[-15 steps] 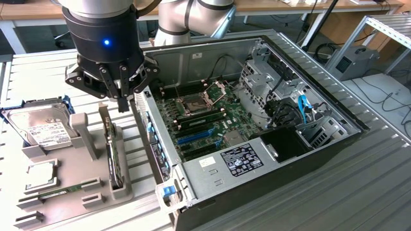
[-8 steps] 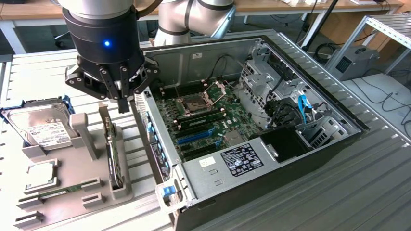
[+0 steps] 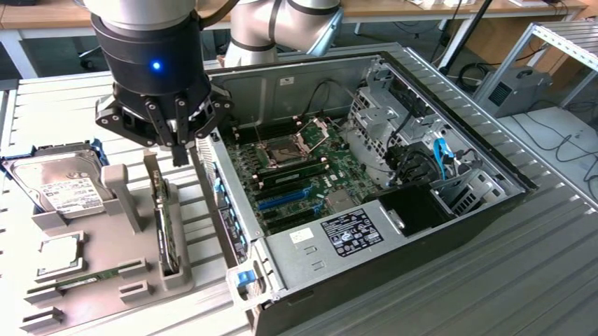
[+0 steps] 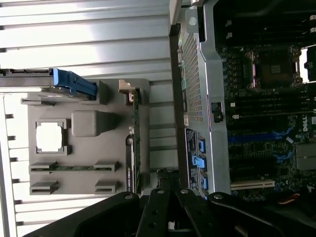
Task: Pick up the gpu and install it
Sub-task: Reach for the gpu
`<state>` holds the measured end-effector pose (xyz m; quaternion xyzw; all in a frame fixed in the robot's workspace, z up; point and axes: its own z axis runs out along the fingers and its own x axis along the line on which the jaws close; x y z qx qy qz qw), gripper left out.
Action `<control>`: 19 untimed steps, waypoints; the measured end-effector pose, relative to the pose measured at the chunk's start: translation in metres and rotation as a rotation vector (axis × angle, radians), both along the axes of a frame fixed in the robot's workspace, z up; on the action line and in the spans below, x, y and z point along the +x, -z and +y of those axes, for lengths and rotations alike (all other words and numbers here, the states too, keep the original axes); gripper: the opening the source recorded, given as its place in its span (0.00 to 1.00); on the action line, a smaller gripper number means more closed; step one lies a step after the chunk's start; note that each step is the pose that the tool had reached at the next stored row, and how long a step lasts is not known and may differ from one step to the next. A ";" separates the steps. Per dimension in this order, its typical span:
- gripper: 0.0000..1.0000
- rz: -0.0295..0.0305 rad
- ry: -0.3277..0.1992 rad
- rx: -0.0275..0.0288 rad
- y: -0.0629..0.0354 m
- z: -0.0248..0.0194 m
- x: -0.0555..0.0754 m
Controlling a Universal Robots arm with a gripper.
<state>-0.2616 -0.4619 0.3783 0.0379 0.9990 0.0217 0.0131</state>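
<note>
The gpu (image 3: 167, 227) stands on its long edge in a slot of the grey holder (image 3: 112, 192), at the exterior view's left of the computer case. From the wrist it appears as a thin dark strip (image 4: 133, 148) along the holder's side. My gripper (image 3: 181, 155) hangs a little above the gpu's far end, between the holder and the case wall. Its fingers are shut with nothing between them. In the wrist view the gripper (image 4: 165, 174) sits over the gap between holder and case.
The open computer case (image 3: 467, 140) lies on its side, showing the motherboard (image 3: 309, 168) and its blue slots (image 3: 280, 199). The holder also carries a hard drive (image 3: 61, 185), a processor (image 3: 58, 255) and a memory stick (image 3: 89, 278). Slatted metal tabletop lies all around.
</note>
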 end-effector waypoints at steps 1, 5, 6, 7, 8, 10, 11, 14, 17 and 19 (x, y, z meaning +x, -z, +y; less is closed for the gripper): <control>0.11 0.0000 0.000 -0.0001 0.0000 -0.0002 0.000; 0.11 0.0000 0.000 0.0000 0.0003 -0.0013 0.000; 0.11 0.0000 0.000 0.0000 0.0004 -0.0015 0.000; 0.11 0.0000 0.000 0.0000 0.0004 -0.0017 0.000; 0.11 0.0000 0.000 0.0000 0.0005 -0.0020 0.000; 0.11 0.0000 0.000 -0.0001 0.0006 -0.0024 0.000; 0.11 0.0000 0.000 0.0000 0.0007 -0.0025 0.000; 0.11 0.0000 0.000 -0.0001 0.0009 -0.0030 0.000; 0.11 0.0000 0.000 0.0000 0.0011 -0.0036 0.000; 0.11 0.0000 0.000 -0.0001 0.0012 -0.0041 0.000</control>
